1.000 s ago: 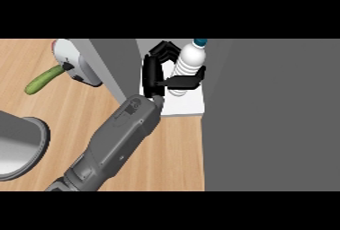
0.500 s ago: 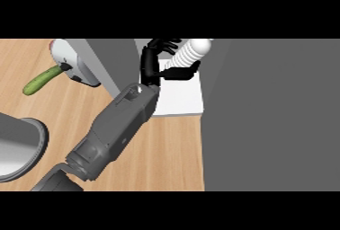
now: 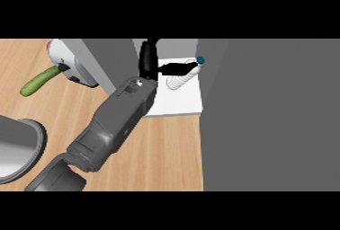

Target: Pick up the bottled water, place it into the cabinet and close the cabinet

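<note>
Your left hand (image 3: pixel 154 67) has released the bottled water (image 3: pixel 184 76) on the cabinet (image 3: pixel 179 105) shelf. You've placed it; next, I judge, withdraw the hand, then shut the door (image 3: pixel 272 117)

The black hand (image 3: pixel 151 63) covers part of the bottled water (image 3: pixel 181 79) at upper centre, and the grey pot (image 3: pixel 20 148) is cut by the left edge.

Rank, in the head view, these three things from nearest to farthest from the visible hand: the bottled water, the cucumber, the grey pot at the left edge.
Measured from the hand:
1. Bottled water, just right of it, on the white cabinet shelf.
2. Cucumber, far to the left, on the counter.
3. Grey pot, lower left, farthest.
</note>
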Tool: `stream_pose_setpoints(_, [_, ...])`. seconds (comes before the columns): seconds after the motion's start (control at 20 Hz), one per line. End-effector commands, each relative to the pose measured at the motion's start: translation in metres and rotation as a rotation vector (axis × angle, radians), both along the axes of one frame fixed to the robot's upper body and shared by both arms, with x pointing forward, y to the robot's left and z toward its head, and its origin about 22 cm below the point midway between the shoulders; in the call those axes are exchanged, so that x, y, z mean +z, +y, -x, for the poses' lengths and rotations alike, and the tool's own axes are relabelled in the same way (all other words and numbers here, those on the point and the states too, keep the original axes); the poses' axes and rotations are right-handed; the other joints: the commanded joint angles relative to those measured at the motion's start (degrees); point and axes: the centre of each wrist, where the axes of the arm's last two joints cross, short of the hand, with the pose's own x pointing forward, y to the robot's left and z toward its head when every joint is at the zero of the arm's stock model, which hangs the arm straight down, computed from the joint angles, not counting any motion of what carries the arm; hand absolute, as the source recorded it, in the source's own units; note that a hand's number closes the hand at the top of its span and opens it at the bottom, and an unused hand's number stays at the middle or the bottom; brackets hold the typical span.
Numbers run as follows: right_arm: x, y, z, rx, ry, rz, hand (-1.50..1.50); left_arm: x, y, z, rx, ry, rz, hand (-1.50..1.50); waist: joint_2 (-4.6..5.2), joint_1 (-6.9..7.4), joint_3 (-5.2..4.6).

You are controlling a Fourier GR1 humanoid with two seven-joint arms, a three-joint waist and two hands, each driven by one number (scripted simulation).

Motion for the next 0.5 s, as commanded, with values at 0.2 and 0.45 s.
stream_pose_setpoints(0.2, [0.019, 0.001, 0.008, 0.016, -0.045, -0.006, -1.50, 0.019, -0.006, -0.007, -0.049, -0.042, 0.064, -1.50, -0.42, 0.12, 0.01])
stream_pose_setpoints(0.45, [0.018, -0.003, -0.001, -0.018, -0.042, 0.017, -1.50, 0.030, -0.002, -0.008, -0.220, -0.082, 0.250, -1.50, -0.66, 2.03, -0.04])
